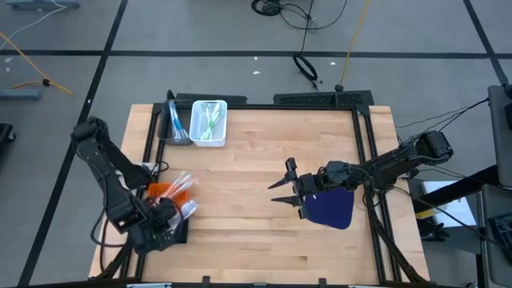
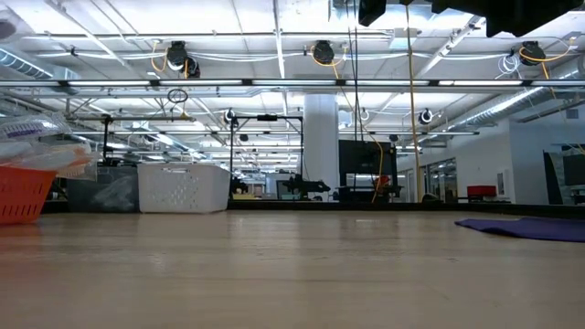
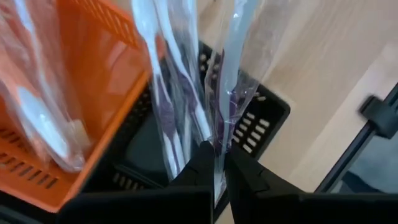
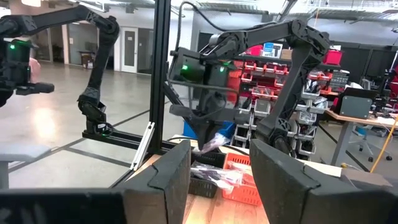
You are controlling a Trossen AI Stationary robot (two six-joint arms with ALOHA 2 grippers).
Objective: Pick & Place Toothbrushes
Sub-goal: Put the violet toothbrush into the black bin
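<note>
Toothbrushes in clear wrappers stick out of an orange basket at the table's near left. Beside it stands a black basket. My left gripper hangs over the black basket, shut on a wrapped toothbrush. More wrapped toothbrushes stand close by it. A white basket at the far edge holds green toothbrushes. My right gripper waits open above mid-table, beside a dark blue cloth. My left gripper pinches the wrapped toothbrush between its two fingertips at one end of the packet. The fingers come from above and point steeply down. The packet sticks out sideways from them, past the black basket's edge. Whether the neighbouring packets are also in the hold, I cannot tell.
A dark bundle lies left of the white basket at the far edge. Black frame rails run along the table's sides. Bare wood lies between the two arms.
</note>
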